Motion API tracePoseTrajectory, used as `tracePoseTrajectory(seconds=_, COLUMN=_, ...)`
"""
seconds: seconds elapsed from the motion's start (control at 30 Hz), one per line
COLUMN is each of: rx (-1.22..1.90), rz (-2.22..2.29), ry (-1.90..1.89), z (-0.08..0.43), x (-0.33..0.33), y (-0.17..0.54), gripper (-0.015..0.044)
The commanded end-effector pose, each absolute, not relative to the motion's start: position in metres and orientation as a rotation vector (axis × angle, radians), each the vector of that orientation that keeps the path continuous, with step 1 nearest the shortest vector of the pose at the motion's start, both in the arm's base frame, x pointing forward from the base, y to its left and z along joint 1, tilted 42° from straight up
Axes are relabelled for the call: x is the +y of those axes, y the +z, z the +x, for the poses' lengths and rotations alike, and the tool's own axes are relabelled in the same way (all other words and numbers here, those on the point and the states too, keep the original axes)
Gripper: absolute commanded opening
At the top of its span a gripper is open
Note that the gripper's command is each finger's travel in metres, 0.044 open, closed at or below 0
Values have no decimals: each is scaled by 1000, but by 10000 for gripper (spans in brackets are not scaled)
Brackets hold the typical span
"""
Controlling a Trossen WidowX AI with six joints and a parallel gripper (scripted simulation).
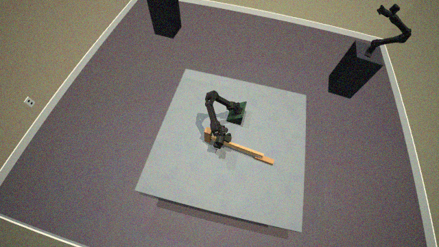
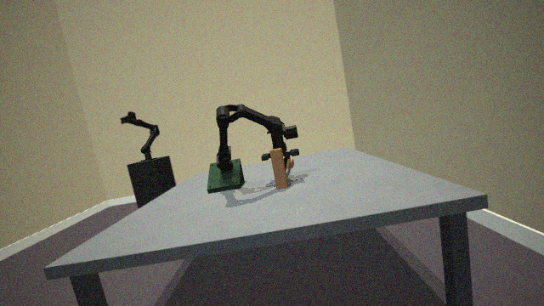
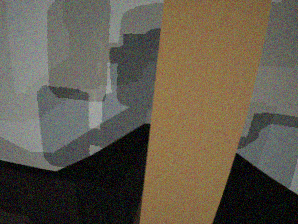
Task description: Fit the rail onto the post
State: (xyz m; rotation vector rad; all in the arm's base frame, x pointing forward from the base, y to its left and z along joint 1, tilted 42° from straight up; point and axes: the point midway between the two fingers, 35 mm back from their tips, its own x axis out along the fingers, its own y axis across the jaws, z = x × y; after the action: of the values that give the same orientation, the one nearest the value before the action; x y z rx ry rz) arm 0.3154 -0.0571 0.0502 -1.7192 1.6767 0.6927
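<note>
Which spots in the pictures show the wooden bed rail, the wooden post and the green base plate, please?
Wooden bed rail (image 1: 244, 149) (image 3: 205, 100): top and wrist views, upper face.
Wooden post (image 2: 279, 170): exterior view, broad face.
Green base plate (image 2: 215, 184): exterior view, front corner area.

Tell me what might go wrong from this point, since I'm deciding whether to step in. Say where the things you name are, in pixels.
The pincer (image 1: 218, 147) is shut on the rail (image 1: 244, 149) (image 3: 206, 100) close to the post (image 1: 207, 135) (image 2: 279, 168), so it could bump the post if pushed nearer. The pegs and holes can't be made out here, so a slight misalignment could jam the fit unnoticed. The rail's far end lies at the footboard block (image 1: 267, 160); pulling the rail toward the post might drag it off.
</note>
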Motion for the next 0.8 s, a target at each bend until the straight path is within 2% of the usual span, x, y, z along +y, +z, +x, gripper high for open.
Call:
tracePoseTrajectory(seconds=0.0, rx=1674, rz=-1724, ry=690, z=316, x=-58, y=53, gripper=0)
tracePoseTrajectory(seconds=0.77, rx=1674, rz=-1725, ry=690, z=315, x=-63, y=58, gripper=0)
